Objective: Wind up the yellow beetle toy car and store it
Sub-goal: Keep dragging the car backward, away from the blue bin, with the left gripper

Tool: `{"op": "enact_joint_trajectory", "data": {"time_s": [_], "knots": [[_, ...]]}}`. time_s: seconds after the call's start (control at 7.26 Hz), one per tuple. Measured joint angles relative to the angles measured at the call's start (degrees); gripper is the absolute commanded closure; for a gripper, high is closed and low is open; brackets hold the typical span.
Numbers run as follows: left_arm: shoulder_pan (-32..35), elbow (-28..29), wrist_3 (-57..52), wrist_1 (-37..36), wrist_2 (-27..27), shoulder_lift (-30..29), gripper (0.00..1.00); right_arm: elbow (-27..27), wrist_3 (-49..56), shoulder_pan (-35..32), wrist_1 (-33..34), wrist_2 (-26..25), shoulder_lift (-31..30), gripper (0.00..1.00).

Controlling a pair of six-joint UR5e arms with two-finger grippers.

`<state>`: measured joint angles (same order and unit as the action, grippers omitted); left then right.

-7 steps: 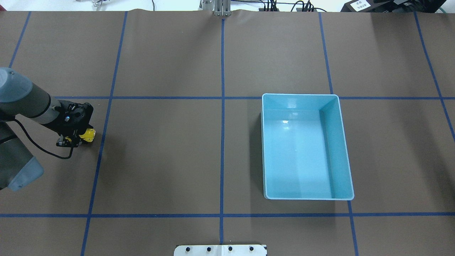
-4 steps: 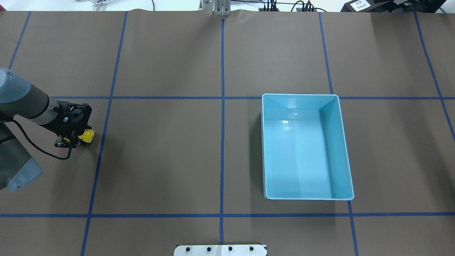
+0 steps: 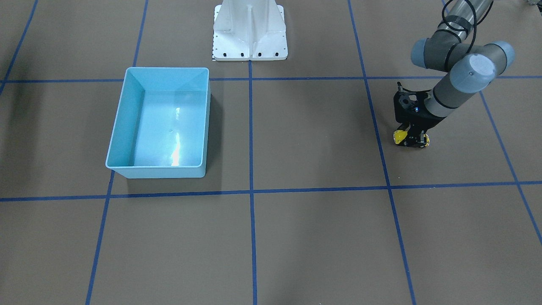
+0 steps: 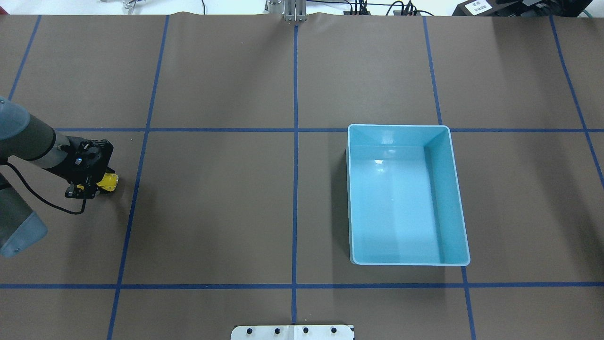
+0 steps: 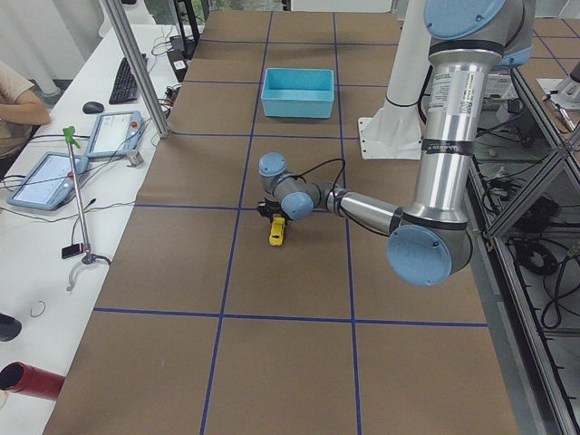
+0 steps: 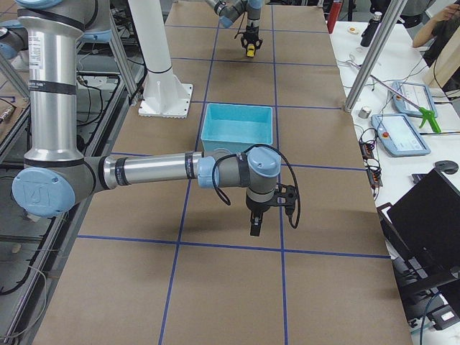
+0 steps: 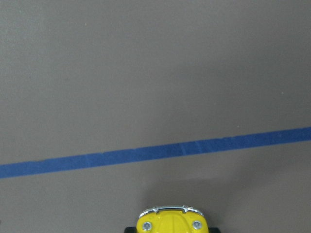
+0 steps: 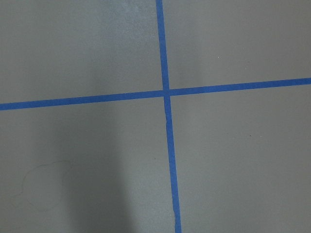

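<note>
The yellow beetle toy car (image 4: 108, 181) sits low at the table, far left in the overhead view. My left gripper (image 4: 96, 185) is shut on it from above, and much of the car sticks out. In the front-facing view the car (image 3: 399, 136) shows under the left gripper (image 3: 410, 139). The left wrist view shows the car's front (image 7: 170, 221) at the bottom edge. The light blue bin (image 4: 399, 126) stands empty, right of centre. My right gripper (image 6: 255, 227) shows only in the exterior right view, well above the table. I cannot tell whether it is open or shut.
Blue tape lines (image 4: 295, 141) cross the brown table cover. The white robot base plate (image 3: 250, 51) stands at the table's near edge. The bin also shows in the front-facing view (image 3: 167, 68). Operators' desks with tablets (image 5: 45, 177) line the far side.
My left gripper has moved to the left along the table, with the yellow car still in it. The bin has not moved.
</note>
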<state>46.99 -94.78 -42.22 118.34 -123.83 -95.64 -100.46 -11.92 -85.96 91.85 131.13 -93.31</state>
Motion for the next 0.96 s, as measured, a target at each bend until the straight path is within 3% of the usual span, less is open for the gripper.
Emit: {"op": "enact_joint_trajectory", "data": {"time_s": [0.96], "knots": [[1.1,0.0,-1.4,2.1,-0.3,2.4,0.72,0.0,0.0,0.0,0.0,0.0,0.1,0.00]]}}
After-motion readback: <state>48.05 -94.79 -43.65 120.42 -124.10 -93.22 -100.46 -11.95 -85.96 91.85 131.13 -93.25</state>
